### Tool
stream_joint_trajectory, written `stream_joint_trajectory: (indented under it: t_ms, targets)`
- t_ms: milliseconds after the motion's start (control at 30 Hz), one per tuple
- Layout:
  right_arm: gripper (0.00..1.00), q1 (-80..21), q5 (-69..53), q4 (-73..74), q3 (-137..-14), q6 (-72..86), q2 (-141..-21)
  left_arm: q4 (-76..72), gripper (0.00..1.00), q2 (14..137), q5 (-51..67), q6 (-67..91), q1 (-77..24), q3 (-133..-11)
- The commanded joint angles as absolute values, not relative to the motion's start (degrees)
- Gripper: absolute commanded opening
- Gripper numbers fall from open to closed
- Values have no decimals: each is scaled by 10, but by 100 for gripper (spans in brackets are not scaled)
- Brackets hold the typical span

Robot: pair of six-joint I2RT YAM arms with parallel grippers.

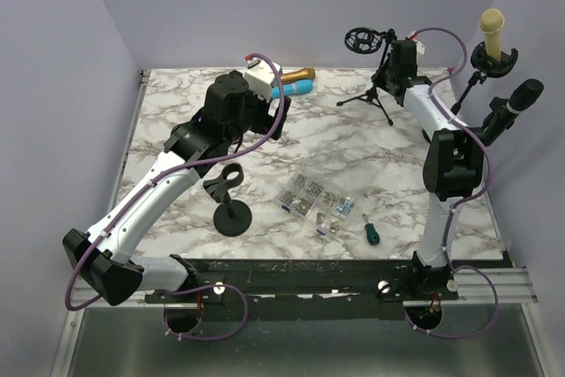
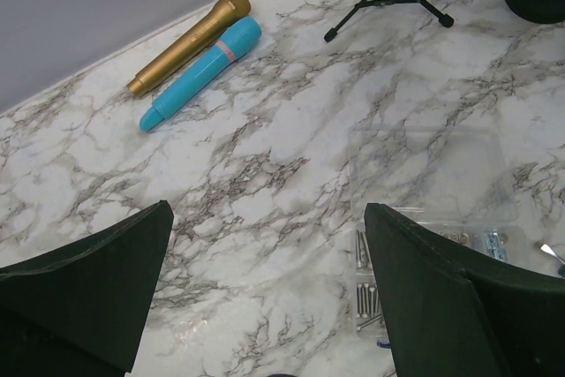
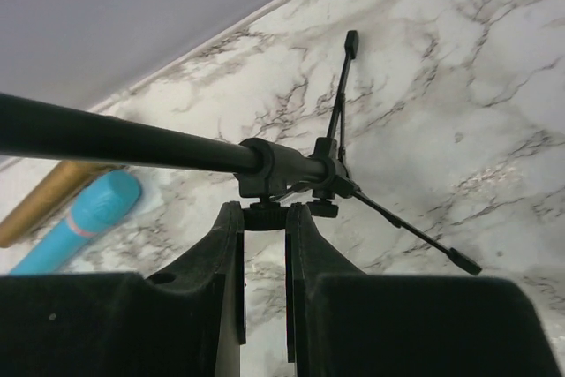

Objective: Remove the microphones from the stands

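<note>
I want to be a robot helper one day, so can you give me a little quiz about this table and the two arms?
1. True or false: the left gripper is holding the blue microphone.
2. What lies right beside the blue microphone? A) gold microphone B) screwdriver C) a cup
3. Which gripper is shut on the tripod stand?

Key: 1 false, it is open and holds nothing; 2 A; 3 the right gripper.

Glossy marble-look table (image 1: 300,139), metallic gold microphone (image 2: 187,44), matt black tripod stand (image 3: 282,168)
</note>
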State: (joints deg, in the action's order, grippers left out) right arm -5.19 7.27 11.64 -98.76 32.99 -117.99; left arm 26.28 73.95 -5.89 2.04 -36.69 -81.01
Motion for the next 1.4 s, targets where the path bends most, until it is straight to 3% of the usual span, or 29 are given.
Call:
stream_joint_trajectory:
  t_ms: [0,100,333,700,1133,1367]
  targets:
    - [1,-80,203,212,-1062,198,-1214,268,94,741,-47,27,-363,-830]
    - [4,-96,236,217,-1081,171,-1218,269,94,743,-47,27,-362,-830]
    - [32,-96,181,202,-1078,211,-1202,270,94,746,-47,27,-362,-831]
    - [56,-95,157,196,-1048,260,-1153,271,94,738,-48,26,-363,-831]
    - [62,-94,204,169,-888,268,-1001,271,94,731,-47,28,-362,-831]
    - [63,-91,218,201,-948,261,-973,272,94,732,-47,28,-362,-832]
